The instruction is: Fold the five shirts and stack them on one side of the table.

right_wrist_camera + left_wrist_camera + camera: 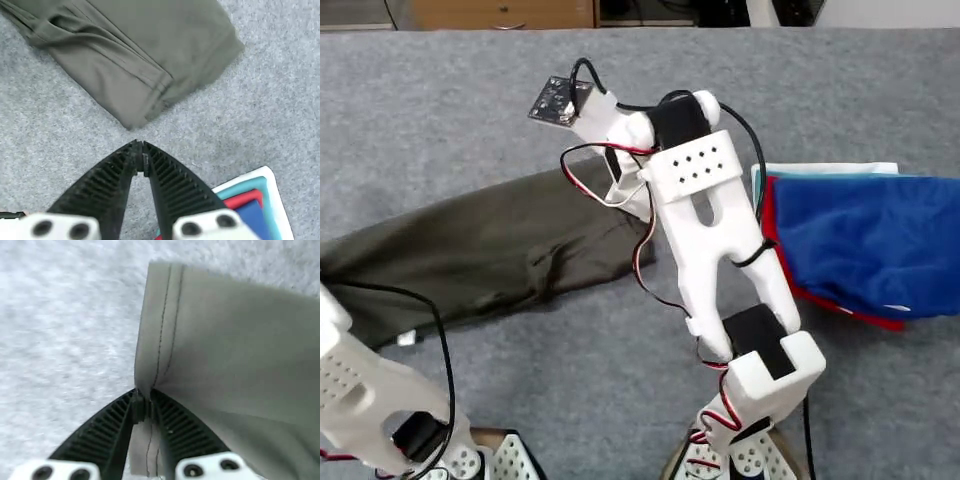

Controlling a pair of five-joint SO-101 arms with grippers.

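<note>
Felt tabletop (470, 110); left gripper (142, 407) pinches olive shirt (230, 350) at stitched hem; right gripper (140, 157) closed, empty.

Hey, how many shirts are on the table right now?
5. The olive shirt lies stretched across the left half. Four sit stacked at the right edge: blue shirt on top, with red shirt, teal shirt and white shirt edges showing beneath.

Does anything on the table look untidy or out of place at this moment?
The olive shirt lies long and wrinkled across the table, apart from the neat stack of folded shirts at one side. The left gripper is shut on its hem. Nothing looks damaged.
</note>
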